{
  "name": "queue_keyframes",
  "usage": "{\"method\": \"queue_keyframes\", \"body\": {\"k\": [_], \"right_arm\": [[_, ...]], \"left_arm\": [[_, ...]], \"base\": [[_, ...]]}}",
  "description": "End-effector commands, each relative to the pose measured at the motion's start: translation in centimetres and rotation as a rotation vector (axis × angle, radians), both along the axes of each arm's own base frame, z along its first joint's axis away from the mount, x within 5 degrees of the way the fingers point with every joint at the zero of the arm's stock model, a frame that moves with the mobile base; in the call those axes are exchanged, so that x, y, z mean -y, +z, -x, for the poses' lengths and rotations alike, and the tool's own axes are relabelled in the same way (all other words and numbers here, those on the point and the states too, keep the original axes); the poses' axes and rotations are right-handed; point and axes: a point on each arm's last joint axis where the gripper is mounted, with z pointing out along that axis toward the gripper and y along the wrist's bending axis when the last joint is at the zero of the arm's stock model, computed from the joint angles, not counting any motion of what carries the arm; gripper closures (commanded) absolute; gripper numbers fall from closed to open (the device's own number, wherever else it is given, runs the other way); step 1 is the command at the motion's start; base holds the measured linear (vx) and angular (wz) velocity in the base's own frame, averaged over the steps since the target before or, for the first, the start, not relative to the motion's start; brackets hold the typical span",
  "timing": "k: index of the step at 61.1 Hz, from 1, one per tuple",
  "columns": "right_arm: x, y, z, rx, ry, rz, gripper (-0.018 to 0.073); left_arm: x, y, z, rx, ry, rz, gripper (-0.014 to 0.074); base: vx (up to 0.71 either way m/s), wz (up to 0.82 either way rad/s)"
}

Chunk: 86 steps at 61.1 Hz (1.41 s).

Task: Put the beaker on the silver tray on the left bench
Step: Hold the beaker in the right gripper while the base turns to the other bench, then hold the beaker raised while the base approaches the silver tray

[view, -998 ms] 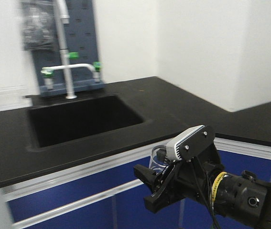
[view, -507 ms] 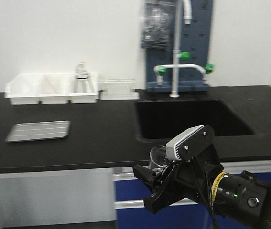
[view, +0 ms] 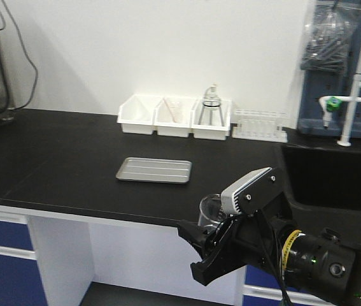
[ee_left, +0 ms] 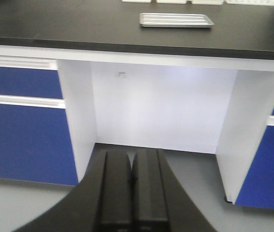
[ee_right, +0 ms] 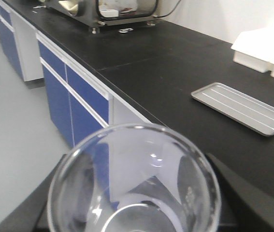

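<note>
Swung since the earlier frames, the front view has carried the sink [view: 336, 182] from the middle of the picture out to the 3 o'clock edge. The tray [view: 154, 170], which lay at 9 o'clock half a second ago, now lies near the centre. The right arm and its load keep the same spot in the frame, at 5 o'clock.

The bench [view: 53, 166] runs from 9 to 3 o'clock with its black top, and a white panel and blue fronts below it. Three white bins [view: 167, 118] stand against the wall at 12 o'clock from the tray, well apart from it. The tray lies flat on the benchtop, its long axis running 9 to 3 along the bench, ribs the same way.

The right gripper [view: 207, 242] hangs in front of the bench edge, off the top, at 5 o'clock from the tray. Its jaws are closed on the beaker [view: 209, 212], a dark finger showing on either side of the glass in the right wrist view. The beaker stands upright, long axis vertical, mouth at 12 o'clock, and that view looks at it from the side, slightly from above. There the tray lies at 2 o'clock from the beaker, well apart from it.

The left gripper [ee_left: 132, 159] points at the open knee space under the bench, with its jaws pressed together on nothing. In the left wrist view the tray lies at 12 o'clock.
</note>
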Motion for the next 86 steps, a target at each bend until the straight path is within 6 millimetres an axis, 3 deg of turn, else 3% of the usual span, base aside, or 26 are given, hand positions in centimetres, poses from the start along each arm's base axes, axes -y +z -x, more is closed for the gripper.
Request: {"method": "queue_keyframes", "body": {"k": [1, 39, 86], "right_arm": [[-0.08, 2.73, 0.47, 0.087, 0.032, -0.083, 0.057], [-0.08, 2.73, 0.47, 0.087, 0.032, -0.083, 0.057], [-0.08, 2.73, 0.47, 0.087, 0.032, -0.083, 0.057]], "left_arm": [[-0.05, 0.17, -0.18, 0.071, 0.009, 0.01, 0.0595], [-0.05, 0.17, -0.18, 0.071, 0.009, 0.01, 0.0595], [-0.05, 0.17, -0.18, 0.071, 0.009, 0.01, 0.0595]], "base": [[0.11, 0.33], [0.19, 0.22], [0.32, -0.09]]}}
